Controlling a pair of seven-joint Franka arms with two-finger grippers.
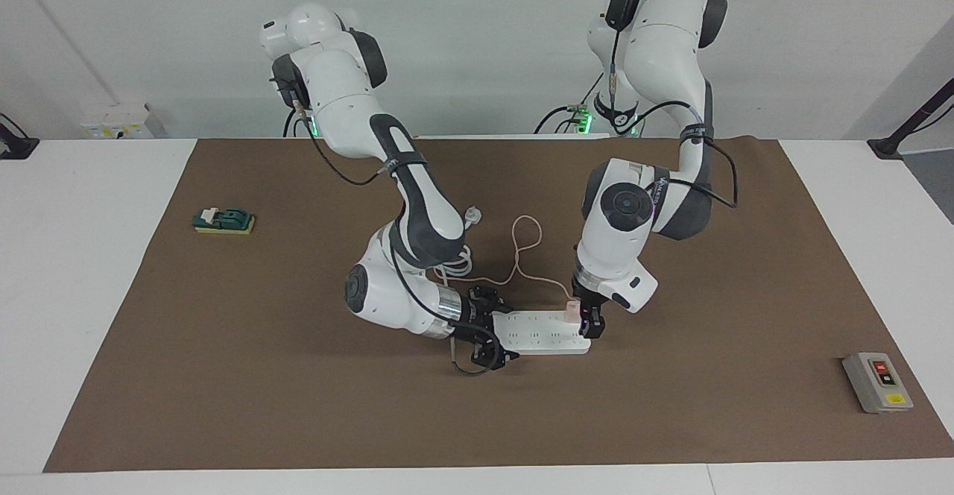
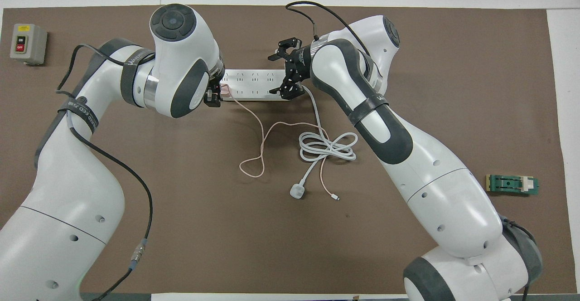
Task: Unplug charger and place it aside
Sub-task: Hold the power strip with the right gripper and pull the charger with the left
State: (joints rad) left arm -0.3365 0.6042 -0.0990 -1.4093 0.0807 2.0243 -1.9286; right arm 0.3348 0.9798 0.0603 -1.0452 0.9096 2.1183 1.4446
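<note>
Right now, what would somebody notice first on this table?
Two big white arms meet over a long white power strip in the middle of the brown mat. The left gripper is at the little pink charger plugged into one end, and the right gripper straddles the other end. Loose cables curl nearer to the robots.

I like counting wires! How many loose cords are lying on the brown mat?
2. The thin pink cable runs from the charger on the power strip toward the robots. The thick white cord lies coiled beside it, toward the right arm's end.
</note>
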